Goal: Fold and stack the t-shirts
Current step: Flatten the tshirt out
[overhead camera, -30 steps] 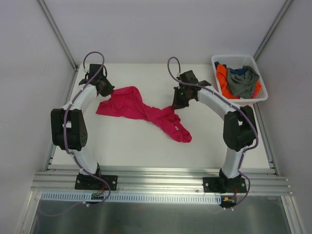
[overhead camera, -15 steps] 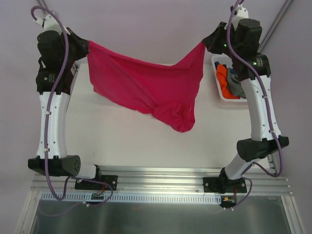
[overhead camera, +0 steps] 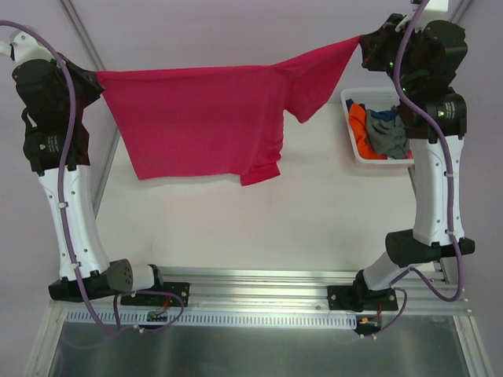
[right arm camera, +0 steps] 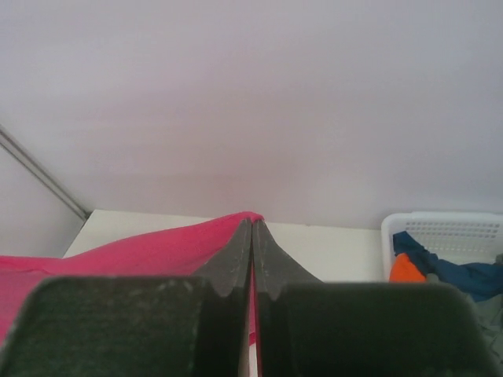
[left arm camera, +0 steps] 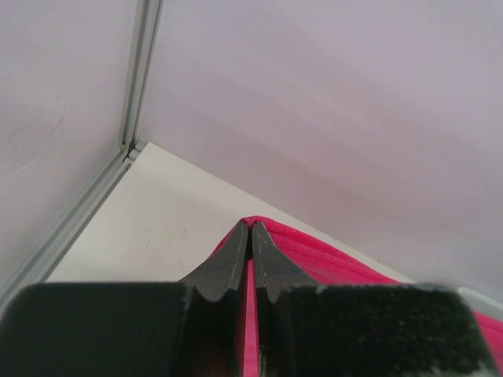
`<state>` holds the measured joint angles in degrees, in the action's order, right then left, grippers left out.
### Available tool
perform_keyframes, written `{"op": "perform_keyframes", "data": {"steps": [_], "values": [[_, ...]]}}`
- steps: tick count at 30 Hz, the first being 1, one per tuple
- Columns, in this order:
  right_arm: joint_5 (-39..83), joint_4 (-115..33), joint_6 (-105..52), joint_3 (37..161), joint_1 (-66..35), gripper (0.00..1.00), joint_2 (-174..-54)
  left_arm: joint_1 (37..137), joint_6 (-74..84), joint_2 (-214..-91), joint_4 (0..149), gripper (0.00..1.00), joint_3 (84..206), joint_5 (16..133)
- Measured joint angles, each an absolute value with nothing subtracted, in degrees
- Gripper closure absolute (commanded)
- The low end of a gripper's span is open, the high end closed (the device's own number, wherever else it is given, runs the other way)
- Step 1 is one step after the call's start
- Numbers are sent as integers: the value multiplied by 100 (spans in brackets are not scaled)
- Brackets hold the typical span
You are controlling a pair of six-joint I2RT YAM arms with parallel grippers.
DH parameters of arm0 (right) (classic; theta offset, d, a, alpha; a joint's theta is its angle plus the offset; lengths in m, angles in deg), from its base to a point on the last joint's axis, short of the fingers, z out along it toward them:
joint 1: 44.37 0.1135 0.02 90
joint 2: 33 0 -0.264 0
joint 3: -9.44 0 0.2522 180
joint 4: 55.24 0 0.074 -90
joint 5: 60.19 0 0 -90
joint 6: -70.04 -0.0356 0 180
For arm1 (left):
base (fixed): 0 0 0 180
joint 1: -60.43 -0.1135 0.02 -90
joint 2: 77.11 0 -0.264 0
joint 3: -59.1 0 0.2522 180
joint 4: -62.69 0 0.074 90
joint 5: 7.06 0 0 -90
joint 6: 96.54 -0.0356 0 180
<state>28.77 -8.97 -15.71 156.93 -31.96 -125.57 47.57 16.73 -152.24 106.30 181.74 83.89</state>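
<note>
The pink t-shirt (overhead camera: 196, 118) hangs stretched wide in the air between both raised arms, its hem dangling above the table. My left gripper (overhead camera: 97, 76) is shut on its left end; the cloth (left arm camera: 330, 255) shows pinched between the jaws (left arm camera: 251, 226). My right gripper (overhead camera: 363, 41) is shut on the right end, near a sleeve; pink cloth (right arm camera: 149, 251) trails left of its jaws (right arm camera: 251, 223). The grey t-shirt (overhead camera: 391, 135), the orange one (overhead camera: 358, 123) and the dark blue one (overhead camera: 383, 114) lie crumpled in the white basket (overhead camera: 377, 160).
The white basket stands at the table's back right, also seen in the right wrist view (right arm camera: 448, 229). Metal frame rails (overhead camera: 85, 43) run up the back corners. The white table (overhead camera: 259, 228) lies below the hanging shirt.
Both arms lifted the pink shirt off the table and have moved further apart and up, pulling it from a sagging drape into a wide, nearly flat spread.
</note>
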Motion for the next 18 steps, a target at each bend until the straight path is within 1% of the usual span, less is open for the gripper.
{"op": "perform_keyframes", "data": {"steps": [6, 12, 18], "values": [[2897, -967, -1431, 15693, -3196, 99, -12267, 4744, 1841, -15174, 10757, 100, 18118, 8290], [2779, -1129, -1189, 15761, -3194, 99, -11766, 4724, 1843, -15148, 10973, 100, 18758, 8030], [2882, -1181, -684, 15874, -3194, 99, -11134, 4724, 1784, -14675, 11126, 100, 19014, 7987]]}}
